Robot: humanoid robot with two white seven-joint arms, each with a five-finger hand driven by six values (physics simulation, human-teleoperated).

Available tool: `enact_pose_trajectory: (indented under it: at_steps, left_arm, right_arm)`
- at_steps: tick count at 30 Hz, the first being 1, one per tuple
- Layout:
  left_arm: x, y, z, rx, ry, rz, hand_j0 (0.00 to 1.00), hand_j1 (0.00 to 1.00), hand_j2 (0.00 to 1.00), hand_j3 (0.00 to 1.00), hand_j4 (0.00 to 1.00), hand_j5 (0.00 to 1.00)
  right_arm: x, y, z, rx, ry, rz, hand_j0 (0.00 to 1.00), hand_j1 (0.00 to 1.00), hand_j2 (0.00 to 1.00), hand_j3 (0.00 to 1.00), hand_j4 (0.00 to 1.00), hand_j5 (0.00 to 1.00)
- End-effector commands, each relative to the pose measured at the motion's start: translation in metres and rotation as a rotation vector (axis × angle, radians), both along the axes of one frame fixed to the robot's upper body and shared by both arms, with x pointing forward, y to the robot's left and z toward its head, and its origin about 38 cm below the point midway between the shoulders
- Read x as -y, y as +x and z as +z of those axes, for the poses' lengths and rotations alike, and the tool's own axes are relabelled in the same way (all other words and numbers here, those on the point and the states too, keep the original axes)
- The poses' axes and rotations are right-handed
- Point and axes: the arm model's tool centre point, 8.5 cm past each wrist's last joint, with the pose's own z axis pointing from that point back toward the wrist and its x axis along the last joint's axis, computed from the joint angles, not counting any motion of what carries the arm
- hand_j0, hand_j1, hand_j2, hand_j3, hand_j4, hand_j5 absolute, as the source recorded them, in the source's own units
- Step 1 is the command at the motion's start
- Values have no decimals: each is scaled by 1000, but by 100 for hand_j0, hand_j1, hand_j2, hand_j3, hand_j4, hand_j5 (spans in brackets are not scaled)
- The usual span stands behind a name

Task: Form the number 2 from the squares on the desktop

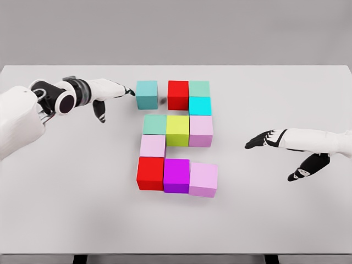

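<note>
My left hand [113,91] reaches in from the left at the far side of the bench [66,209], fingers stretched out flat and holding nothing, with the fingertips just at the left face of a teal cube [147,94]. That cube sits at the far left of the top row, with a small gap between it and the red cube [178,94] to its right. Beyond the red one, a sea-green cube [199,88] sits at the far right corner, and a cyan cube [200,105] lies directly in front of it. The middle row runs from a green cube [155,124] through a yellow-green cube [177,130] to a pale pink cube [201,131]. Below the green one is another pale pink cube [153,146], and the near row holds a second red cube [150,173], a magenta cube [176,175] and a pink cube [203,179], pressed together. My right hand [275,140] hovers well to the right of the blocks, fingers extended and relaxed, gripping nothing, thumb hanging down.
</note>
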Motion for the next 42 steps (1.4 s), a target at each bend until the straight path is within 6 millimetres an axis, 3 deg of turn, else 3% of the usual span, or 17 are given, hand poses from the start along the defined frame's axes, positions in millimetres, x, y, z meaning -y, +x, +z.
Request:
enact_pose_trajectory:
  at_steps: [1,29,42]
  left_arm:
    - [4,0,0,1,-3,-6,100,100,100,100,100,100]
    - [15,0,-1,2,-13,-24,100,100,100,100,100,100]
    - [10,0,-1,2,-9,-16,100,100,100,100,100,100]
  right_arm:
    - [0,0,1,-3,5,-3,100,100,100,100,100,100]
    - [-1,0,1,-3,7,0,100,100,100,100,100,100]
    - [-1,0,1,-3,7,-1,100,100,100,100,100,100]
